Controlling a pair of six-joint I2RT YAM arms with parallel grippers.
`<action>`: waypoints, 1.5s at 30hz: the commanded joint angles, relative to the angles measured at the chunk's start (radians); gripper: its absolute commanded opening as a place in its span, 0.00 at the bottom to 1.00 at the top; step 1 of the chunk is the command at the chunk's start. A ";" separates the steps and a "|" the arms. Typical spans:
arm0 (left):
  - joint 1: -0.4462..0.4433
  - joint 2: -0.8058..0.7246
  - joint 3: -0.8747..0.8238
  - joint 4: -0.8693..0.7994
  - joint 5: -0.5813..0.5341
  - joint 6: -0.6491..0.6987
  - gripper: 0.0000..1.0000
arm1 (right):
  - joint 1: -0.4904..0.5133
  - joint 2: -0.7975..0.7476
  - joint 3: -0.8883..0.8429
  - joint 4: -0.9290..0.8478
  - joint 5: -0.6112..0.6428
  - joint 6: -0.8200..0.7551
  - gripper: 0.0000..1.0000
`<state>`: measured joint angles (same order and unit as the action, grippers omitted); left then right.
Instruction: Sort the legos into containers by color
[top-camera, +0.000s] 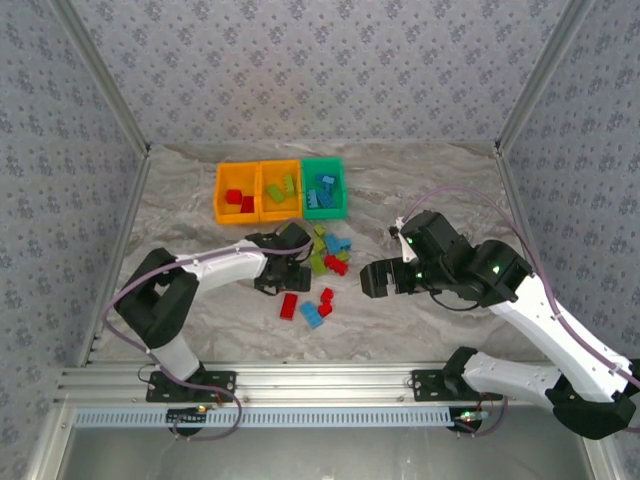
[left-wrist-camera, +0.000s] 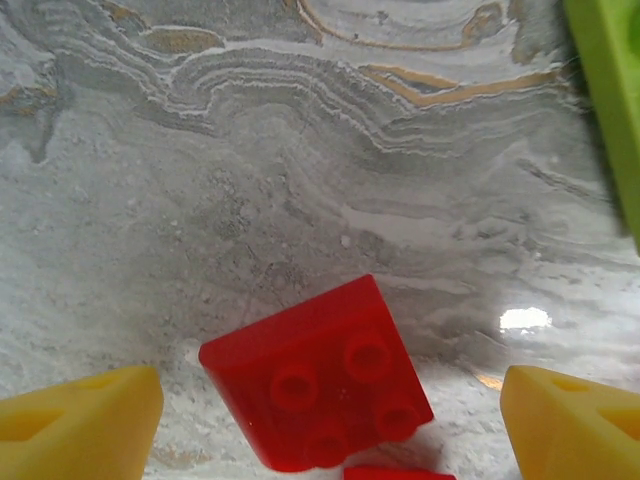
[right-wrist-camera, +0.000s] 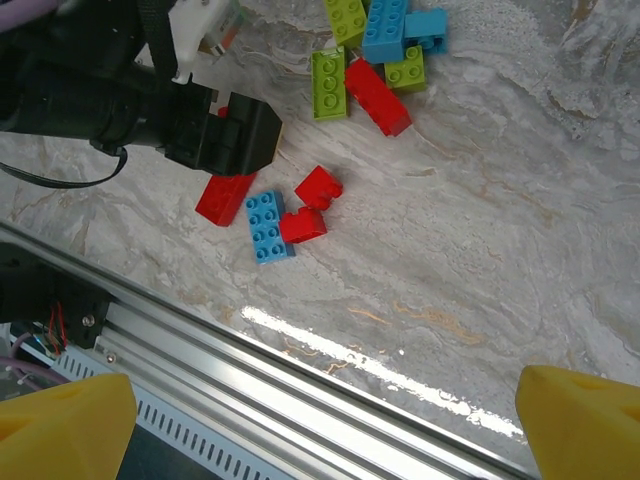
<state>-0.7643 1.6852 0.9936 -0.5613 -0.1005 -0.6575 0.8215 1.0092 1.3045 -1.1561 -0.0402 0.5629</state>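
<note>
I have the left claw (top-camera: 282, 278) low over the marbled counter (top-camera: 450, 190), just in front of the three containers. Its yellow fingers (left-wrist-camera: 80, 425) are spread wide with nothing gripped. In its wrist view a red lego (left-wrist-camera: 318, 375) lies flat on the counter between them, studs up and clear of both. The studs are too blurred for me to read any lettering. A lime green brick (left-wrist-camera: 610, 100) cuts in at the upper right edge of that view. The right claw (top-camera: 378, 280) hangs to the right of the loose bricks, also wide open and empty, its yellow fingertips (right-wrist-camera: 60, 425) far apart. The containers stand in a touching row at the far side. The left orange bin (top-camera: 218, 195) holds red pieces, the middle orange bin (top-camera: 280, 215) holds lime green ones, and the green bin (top-camera: 323, 214) holds light blue ones. Between the claws a mixed cluster (top-camera: 330, 250) of green, blue and red bricks sits near the bins. Closer to me, a blue brick (right-wrist-camera: 265, 225) touches a small red one (right-wrist-camera: 303, 226), with another red piece (right-wrist-camera: 320, 186) just beside them.
</note>
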 joint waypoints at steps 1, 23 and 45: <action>0.014 0.017 -0.043 0.032 -0.036 -0.008 0.83 | 0.012 -0.013 0.007 -0.004 0.014 0.027 1.00; 0.135 -0.258 0.025 -0.024 -0.210 0.061 0.47 | 0.137 0.078 0.063 0.112 0.011 0.042 1.00; 0.553 0.259 0.771 -0.029 -0.028 0.265 0.73 | 0.177 0.056 0.059 0.051 0.092 0.085 1.00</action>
<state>-0.2153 1.9709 1.7027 -0.5495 -0.1707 -0.4290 0.9913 1.0775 1.3514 -1.0752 0.0204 0.6174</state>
